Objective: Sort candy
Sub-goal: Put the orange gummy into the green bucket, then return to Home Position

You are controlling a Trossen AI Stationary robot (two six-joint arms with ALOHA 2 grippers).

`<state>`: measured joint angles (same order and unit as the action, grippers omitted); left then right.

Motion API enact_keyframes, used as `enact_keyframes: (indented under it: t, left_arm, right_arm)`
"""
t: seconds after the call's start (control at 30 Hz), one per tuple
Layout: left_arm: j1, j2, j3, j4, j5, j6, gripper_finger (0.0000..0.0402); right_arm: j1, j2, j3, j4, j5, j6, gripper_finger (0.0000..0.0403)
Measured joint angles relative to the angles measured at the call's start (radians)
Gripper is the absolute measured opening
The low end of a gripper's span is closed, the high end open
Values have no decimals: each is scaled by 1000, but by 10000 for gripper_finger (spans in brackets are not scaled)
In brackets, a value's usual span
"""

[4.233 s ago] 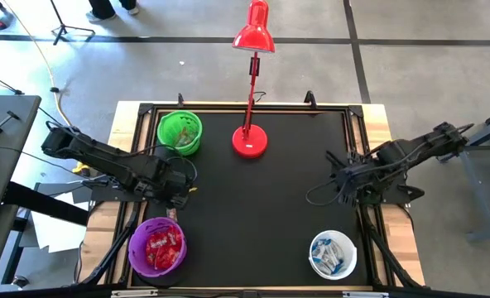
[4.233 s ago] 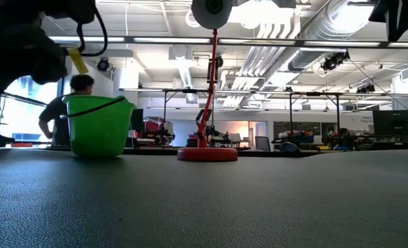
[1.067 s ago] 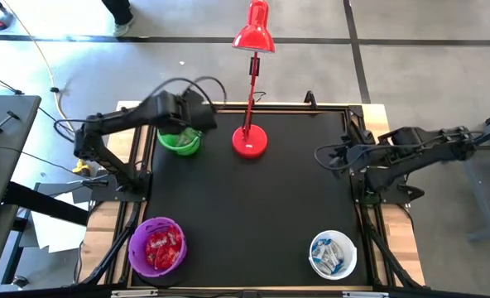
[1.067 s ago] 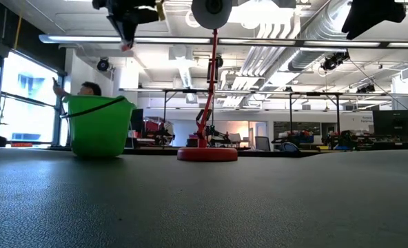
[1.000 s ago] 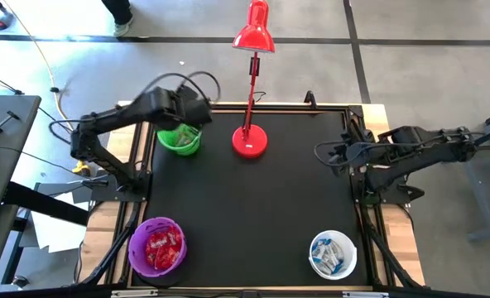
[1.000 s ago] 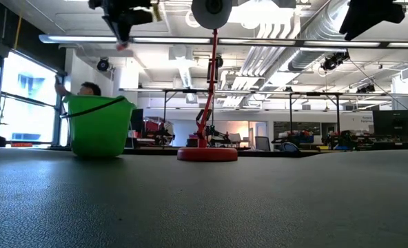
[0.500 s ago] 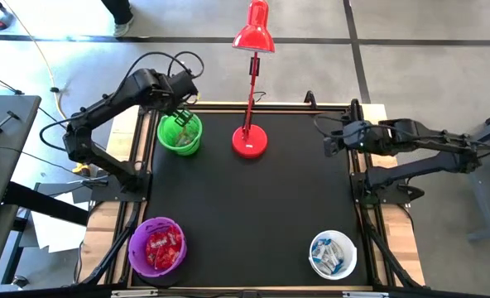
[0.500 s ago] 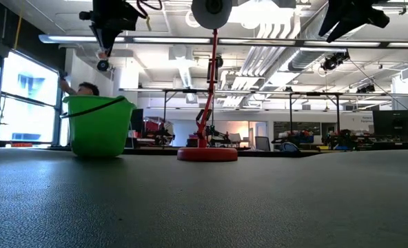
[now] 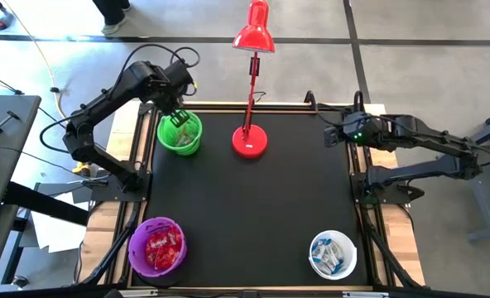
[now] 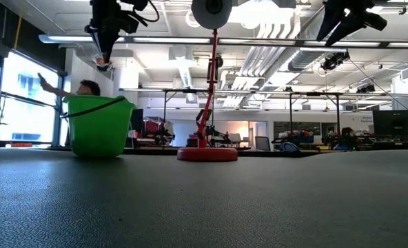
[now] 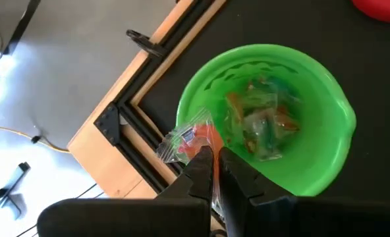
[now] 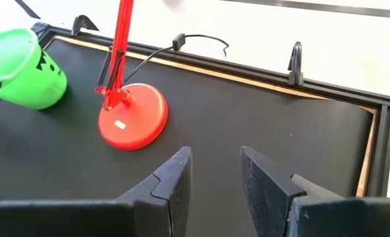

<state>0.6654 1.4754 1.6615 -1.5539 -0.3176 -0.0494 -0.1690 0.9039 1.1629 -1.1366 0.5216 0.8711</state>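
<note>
My left gripper [image 9: 177, 99] hangs over the far-left rim of the green bowl [image 9: 180, 132], shut on one small candy [image 11: 190, 139] in a clear wrapper with red-orange in it. In the low view that gripper [image 10: 102, 58] is well above the bowl [image 10: 97, 127]. More clear-wrapped candy [image 11: 261, 122] lies inside the green bowl [image 11: 313, 164]. My right gripper [image 9: 331, 135] stands open and bare at the table's right edge, high above the mat; the right wrist view shows its fingers [image 12: 175, 174] apart with nothing between them. My left gripper pinches the candy's wrapper [image 11: 196, 143] between its two fingertips, coming from above and pointing down. The candy sticks out past the fingertips, lifted clear, above the bowl's rim [image 11: 185, 112].
A purple bowl [image 9: 156, 247] with red candy stands at the near left, and a white bowl [image 9: 333, 255] with blue-and-white candy at the near right. A red desk lamp [image 9: 250, 139] stands at the far middle. A person [image 10: 83, 88] shows behind the green bowl.
My left gripper has carried the candy from over the green bowl's right side toward the table's far-left corner and come down a little, staying shut. My right gripper has gone toward the far edge, still open.
</note>
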Motion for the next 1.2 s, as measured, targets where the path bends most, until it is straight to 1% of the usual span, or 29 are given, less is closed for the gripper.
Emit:
enact_keyframes:
  t: [0.13, 0.2, 0.27, 0.4, 0.53, 0.6, 0.67, 0.73, 0.8, 0.93, 1.0, 1.07, 1.13, 1.2]
  left_arm:
    - [19, 0, 0, 1, 7, 25, 8]
    - [23, 0, 0, 1, 39, 48, 17]
    - [23, 0, 0, 1, 69, 69, 29]
    - [22, 0, 0, -8, 85, 105, 59]
    - [22, 0, 0, -12, 87, 105, 85]
    - [22, 0, 0, -9, 82, 82, 94]
    - [21, -1, 0, 11, 64, 50, 99]
    - [22, -14, 0, 39, 71, 42, 100]
    - [22, -44, 0, 86, 98, 44, 98]
    - [22, -117, 0, 189, 191, 47, 95]
    - [21, -152, 0, 221, 220, 53, 95]
    - [21, -181, 0, 237, 242, 62, 95]
    - [21, -206, -21, 270, 266, 63, 95]
    - [21, -236, -81, 329, 305, 63, 95]
  right_arm:
    - [-4, 0, 0, 0, -1, 1, 122]
    - [-4, 0, 0, 0, -6, 0, 122]
    - [-4, 0, 0, 0, -19, 0, 122]
    - [-4, 0, 0, -2, -22, -7, 122]
    - [-4, 0, 0, -2, -25, -18, 122]
    - [-4, 0, 0, -2, -29, -18, 122]
    - [-4, 0, 0, -2, -34, -27, 122]
    - [-4, 0, 0, -2, -37, -40, 122]
    - [-4, 0, 0, -2, -33, -56, 122]
    - [-4, 0, -1, 1, -28, -80, 122]
    - [-4, -5, -25, 58, -28, -91, 122]
    - [-4, -19, -84, 154, -38, -117, 122]
    - [-4, -38, -170, 293, -71, -156, 122]
    - [-13, -54, -271, 431, -130, -197, 122]
